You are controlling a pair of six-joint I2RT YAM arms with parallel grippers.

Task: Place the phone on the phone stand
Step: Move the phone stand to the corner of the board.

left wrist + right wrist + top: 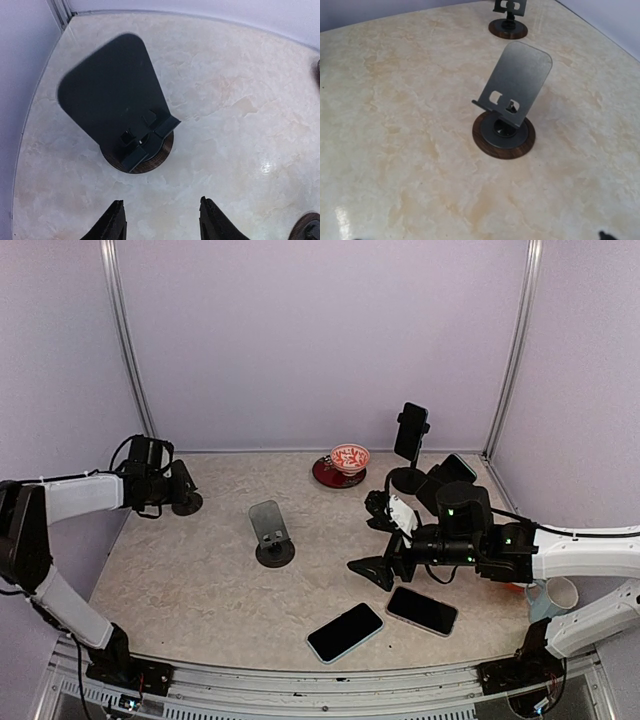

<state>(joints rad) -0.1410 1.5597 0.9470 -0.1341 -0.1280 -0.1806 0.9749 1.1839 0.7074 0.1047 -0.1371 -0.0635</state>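
Observation:
Two phones lie flat near the table's front edge: a light-rimmed phone (pixel 345 631) and a black phone (pixel 422 610). An empty grey phone stand (pixel 272 530) (pixel 512 102) on a round wooden base stands mid-table. A second empty stand (pixel 186 503) (pixel 125 105) (pixel 509 17) is at the far left. My left gripper (pixel 176 490) (pixel 161 202) hangs open just in front of that stand, nothing between its fingers. My right gripper (pixel 372 570) (pixel 480 237) is wide open high over the table, right of the middle stand and just behind the phones, only its tips showing.
A tall holder (pixel 407 478) with a black phone (pixel 411 432) clamped on it stands at the back right. A patterned bowl (pixel 350 456) rests on a red plate (pixel 326 476) at the back centre. A white cup (pixel 555 597) sits at the right edge.

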